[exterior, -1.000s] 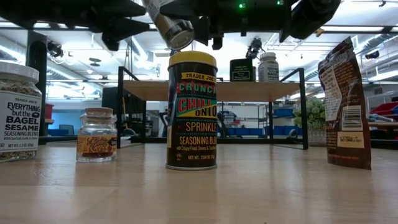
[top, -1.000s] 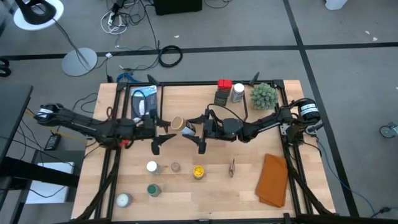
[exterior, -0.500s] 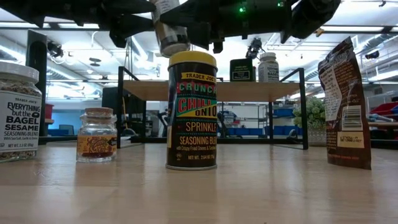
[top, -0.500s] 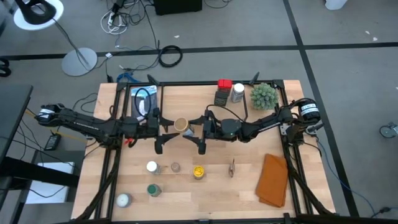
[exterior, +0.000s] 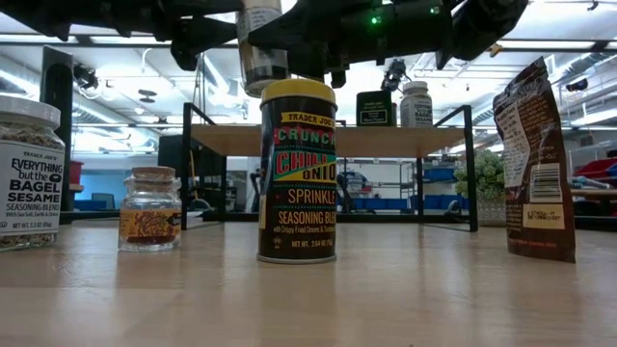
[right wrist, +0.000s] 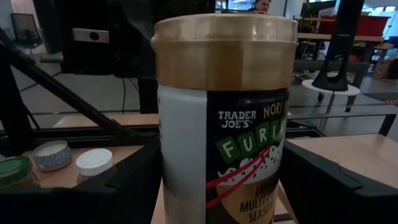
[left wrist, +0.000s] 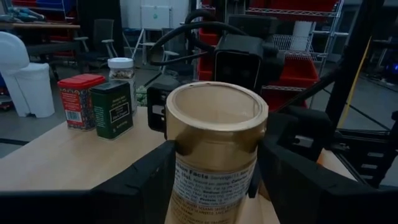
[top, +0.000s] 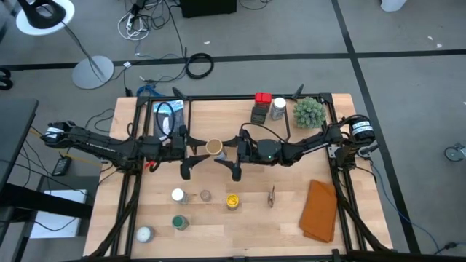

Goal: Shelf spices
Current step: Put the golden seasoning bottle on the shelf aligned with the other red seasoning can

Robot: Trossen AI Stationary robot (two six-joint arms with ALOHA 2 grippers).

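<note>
A spice jar (top: pixel 214 147) with a tan lid and a white-and-black label hangs upright over the table's middle, high above the yellow-lidded tin (exterior: pixel 298 173). My left gripper (top: pixel 207 148) comes level from the left and is shut on it. My right gripper (top: pixel 222 148) comes level from the right. Its open fingers (right wrist: pixel 134 186) stand on either side of the same jar (right wrist: pixel 224 124). The shelf (exterior: pixel 328 140) at the far side carries a red tin (top: pixel 263 99), a dark green tin (top: pixel 259 114) and a white-lidded jar (top: pixel 278 108). My left gripper pinches the jar's body just below the lid (left wrist: pixel 180 168) between its two fingers (left wrist: pixel 155 174). They come level from the table's left, one on each side. The jar stands upright in the hold, lid up, lifted clear of everything. Whether my right gripper's fingers touch the jar I cannot tell.
Several spice jars stand on the near left of the table, among them a white-lidded one (top: pixel 178 195) and a green-lidded one (top: pixel 179 221). A brown pouch (top: pixel 271 195) stands near the middle. An orange-brown cloth (top: pixel 319 211) lies near right, and a green plant (top: pixel 309 111) sits far right.
The jar has swung from a tilt, lid toward the table's left and bottom toward the right gripper, to upright. It has also shifted a little toward the right gripper, still held off the table. Neither gripper's finger gap has visibly changed.
</note>
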